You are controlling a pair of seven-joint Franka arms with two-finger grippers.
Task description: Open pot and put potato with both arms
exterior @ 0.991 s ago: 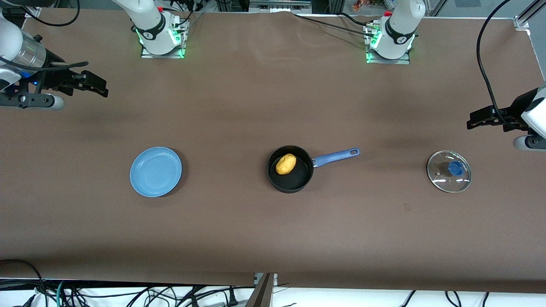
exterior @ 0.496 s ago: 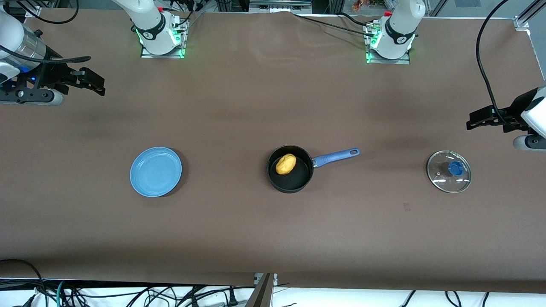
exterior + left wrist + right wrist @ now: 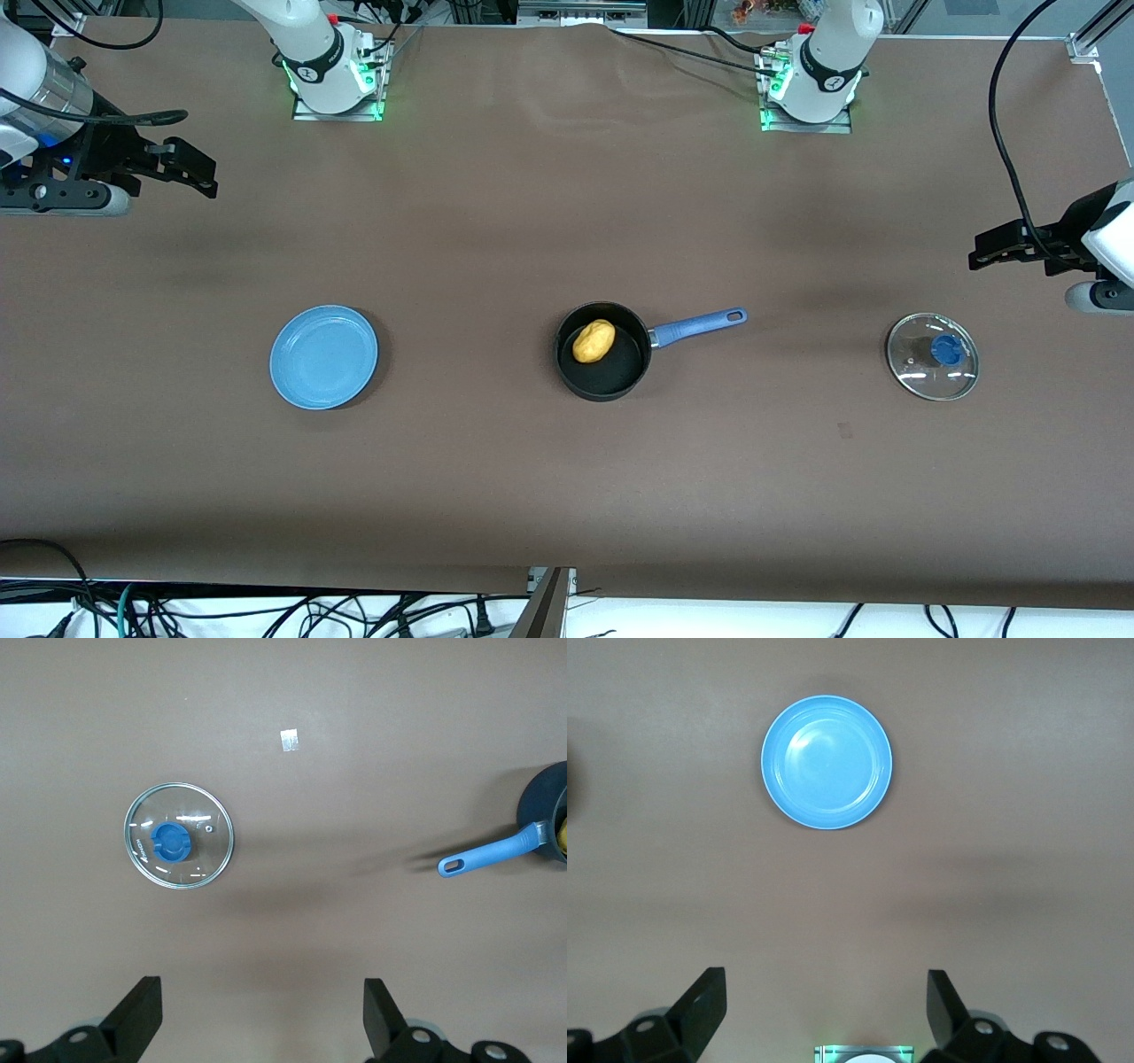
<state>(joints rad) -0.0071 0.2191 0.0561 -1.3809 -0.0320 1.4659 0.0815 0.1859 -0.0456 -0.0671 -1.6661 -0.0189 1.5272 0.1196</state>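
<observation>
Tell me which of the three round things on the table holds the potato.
The small round black saucepan with the long blue handle, midway along the table; the yellow-orange potato lies inside. The flat light-blue plate and the clear glass lid carry nothing.

My two arms [image 3: 310,40] were white with black joint rings, their bases lit green on metal plates. Black cables trailed from each wrist. Both ended in matte black jaws on brackets with round screw holes.
</observation>
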